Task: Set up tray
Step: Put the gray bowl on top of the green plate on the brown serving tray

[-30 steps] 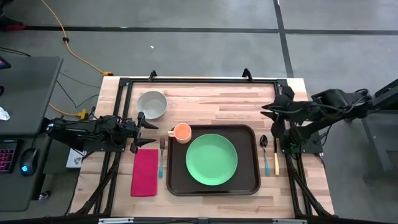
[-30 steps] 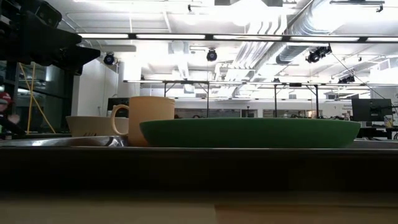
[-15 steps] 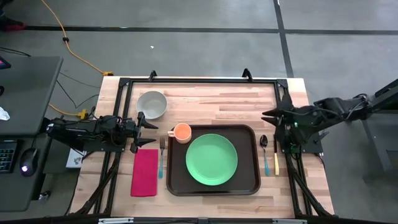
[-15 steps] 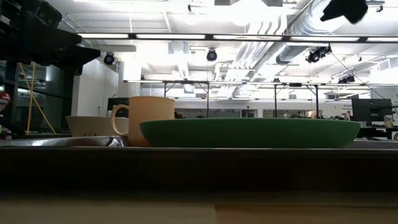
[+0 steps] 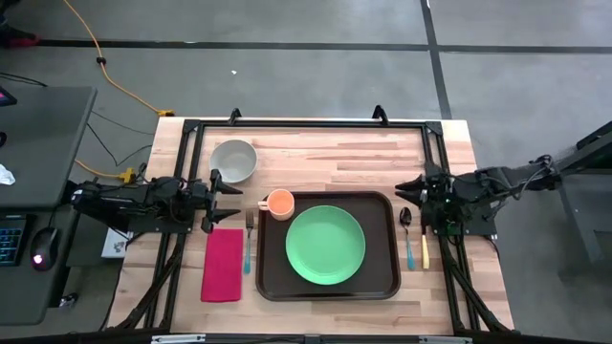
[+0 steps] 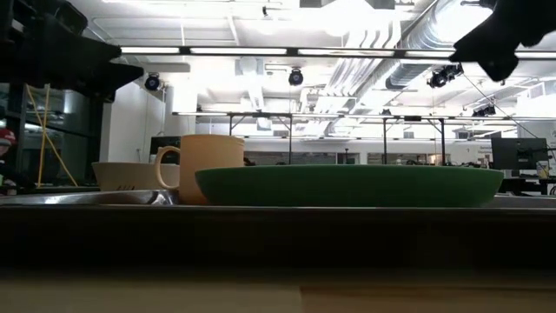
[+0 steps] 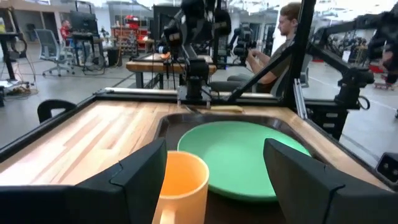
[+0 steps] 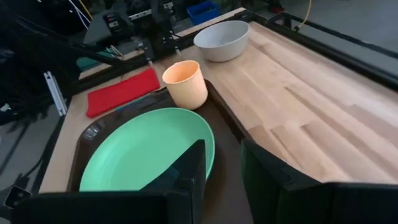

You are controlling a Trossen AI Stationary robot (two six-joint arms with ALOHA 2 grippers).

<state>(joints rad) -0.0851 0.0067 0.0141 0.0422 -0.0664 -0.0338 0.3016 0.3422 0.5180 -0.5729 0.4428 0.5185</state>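
The dark brown tray [image 5: 273, 277] lies in the middle of the table, carrying a green plate [image 5: 325, 245]. An orange cup [image 5: 279, 202] stands at the tray's far left corner. My left gripper [image 5: 232, 203] waits open at the table's left edge, pointing level at the cup [image 7: 181, 186]. My right gripper [image 5: 411, 187] hovers at the right edge, beyond the spoon [image 5: 405, 220]. Its fingers [image 8: 193, 168] stand a little apart with nothing between them and slant down toward the plate [image 8: 146, 152].
A grey bowl [image 5: 233, 159] stands at the far left. A red napkin [image 5: 223, 264] and a fork [image 5: 248, 239] lie left of the tray. A yellow-handled knife [image 5: 425, 244] lies beside the spoon. Bare wood stretches along the far side [image 5: 344, 153].
My right arm has lowered at the table's right edge. Its gripper has come down there and has come into the low view from the top right. The left arm and all the tableware have kept still.
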